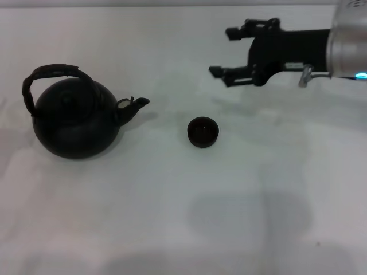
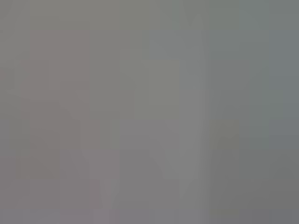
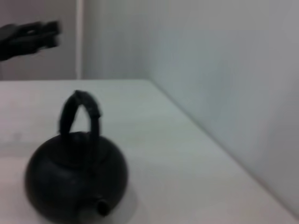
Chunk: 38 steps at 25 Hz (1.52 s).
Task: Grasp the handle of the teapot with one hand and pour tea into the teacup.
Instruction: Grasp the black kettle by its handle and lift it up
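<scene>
The black teapot (image 1: 74, 126) stands on the left of the white table (image 1: 172, 217), with its spout pointing right toward the teacup (image 1: 202, 131). Its arched dark handle (image 1: 54, 70) stands upright over the lid, and nothing touches it. The small dark teacup sits near the middle of the table. My right gripper (image 1: 225, 51) hovers open and empty beyond and to the right of the cup, fingers pointing left. The right wrist view shows the teapot (image 3: 74, 172) and its handle (image 3: 79, 102) from the spout side. The left gripper shows at the left edge of the right wrist view, and the left wrist view is a flat grey.
A wall (image 3: 224, 70) runs along the table's far edge. A dark blurred part (image 3: 28, 37) juts into the right wrist view; it belongs to the left gripper.
</scene>
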Each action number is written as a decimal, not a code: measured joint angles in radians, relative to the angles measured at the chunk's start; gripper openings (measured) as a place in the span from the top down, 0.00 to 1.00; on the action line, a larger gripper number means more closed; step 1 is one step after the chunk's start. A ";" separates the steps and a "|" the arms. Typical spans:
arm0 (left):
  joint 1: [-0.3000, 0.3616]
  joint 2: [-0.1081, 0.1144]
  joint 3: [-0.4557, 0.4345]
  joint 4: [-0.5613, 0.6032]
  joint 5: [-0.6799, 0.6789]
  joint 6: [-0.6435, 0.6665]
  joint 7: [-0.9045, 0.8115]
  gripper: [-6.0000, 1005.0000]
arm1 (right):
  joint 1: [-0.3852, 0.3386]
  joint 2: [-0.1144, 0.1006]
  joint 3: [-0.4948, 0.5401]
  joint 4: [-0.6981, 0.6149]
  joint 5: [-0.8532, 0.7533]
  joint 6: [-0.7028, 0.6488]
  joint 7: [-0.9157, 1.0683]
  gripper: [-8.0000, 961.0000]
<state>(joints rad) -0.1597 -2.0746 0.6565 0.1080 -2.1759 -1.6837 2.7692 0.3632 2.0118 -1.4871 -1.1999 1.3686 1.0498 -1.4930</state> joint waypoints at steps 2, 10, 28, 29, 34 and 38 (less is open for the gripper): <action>0.020 -0.001 0.000 0.006 0.032 -0.023 -0.001 0.20 | -0.011 -0.001 0.030 0.005 0.024 0.000 -0.026 0.12; 0.054 -0.001 0.000 -0.005 0.099 0.001 -0.036 0.20 | -0.035 -0.005 0.082 0.029 0.064 0.001 -0.082 0.12; 0.015 -0.001 0.000 -0.001 0.197 0.149 -0.159 0.21 | -0.036 -0.005 0.081 0.057 0.087 0.021 -0.102 0.12; 0.009 0.000 0.000 -0.001 0.201 0.154 -0.169 0.21 | -0.036 -0.005 0.081 0.057 0.087 0.021 -0.103 0.12; -0.020 0.004 0.001 0.006 0.228 0.171 -0.203 0.21 | -0.036 -0.005 0.078 0.060 0.091 0.021 -0.111 0.12; -0.038 0.004 0.001 0.028 0.268 0.204 -0.228 0.21 | -0.037 -0.005 0.076 0.066 0.098 0.021 -0.119 0.12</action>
<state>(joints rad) -0.1982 -2.0702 0.6578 0.1357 -1.9082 -1.4801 2.5408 0.3266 2.0064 -1.4107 -1.1337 1.4662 1.0710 -1.6118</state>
